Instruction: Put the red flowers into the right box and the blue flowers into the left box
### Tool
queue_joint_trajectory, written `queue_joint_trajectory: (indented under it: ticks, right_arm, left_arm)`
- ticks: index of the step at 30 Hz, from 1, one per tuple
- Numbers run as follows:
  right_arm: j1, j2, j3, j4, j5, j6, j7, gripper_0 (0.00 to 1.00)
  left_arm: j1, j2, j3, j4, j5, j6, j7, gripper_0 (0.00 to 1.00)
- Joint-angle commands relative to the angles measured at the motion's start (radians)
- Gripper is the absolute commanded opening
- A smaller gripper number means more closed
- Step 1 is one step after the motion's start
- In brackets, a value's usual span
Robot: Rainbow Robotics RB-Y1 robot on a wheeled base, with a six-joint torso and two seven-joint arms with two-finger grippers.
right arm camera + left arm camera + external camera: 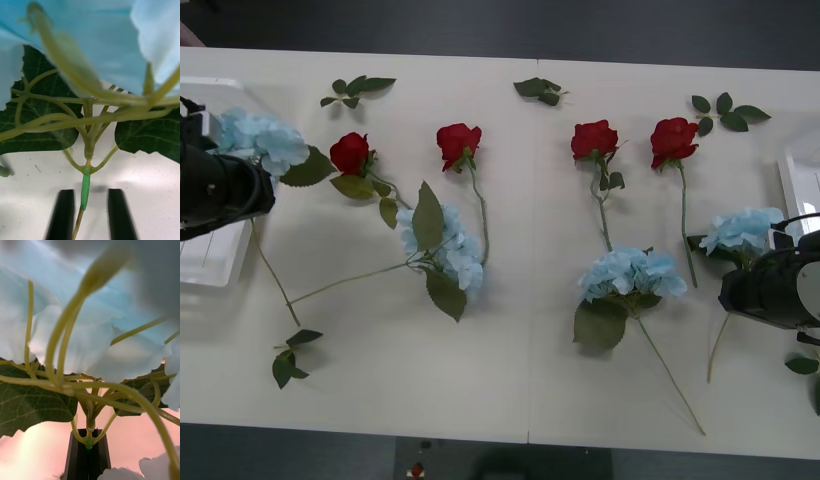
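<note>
Four red flowers lie in a row across the far table, from the leftmost rose [350,152] to the rightmost [672,140]. My left gripper [89,445] is shut on the stem of a blue flower [262,140], [75,333] beside the left box [210,262]; its long stem [275,280] trails over the table. My right gripper [90,213] is open, its black fingers [62,215] astride the stem [85,191] of another blue flower [740,230] near the right box [800,180]. Two more blue flowers [445,245], [632,272] lie mid-table.
Loose green leaf sprigs lie along the far edge [355,90], [538,90], [728,110] and near the front left [290,360]. The table's near edge [530,438] runs across the front. My left arm [220,190] covers part of the left box.
</note>
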Motion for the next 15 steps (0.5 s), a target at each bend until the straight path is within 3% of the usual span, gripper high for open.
queue_joint_trajectory:
  ticks: [1, 15]
  right_arm:
    - [-0.008, 0.019, -0.016, -0.005, 0.005, -0.001, -0.007, 0.0]
    - [-0.008, -0.029, -0.057, -0.133, -0.01, -0.001, 0.02, 0.0]
  left_arm:
    - [-0.013, 0.072, 0.072, -0.043, -0.046, 0.002, 0.017, 0.0]
    - [-0.013, 0.154, 0.25, 0.07, -0.196, -0.022, -0.02, 0.0]
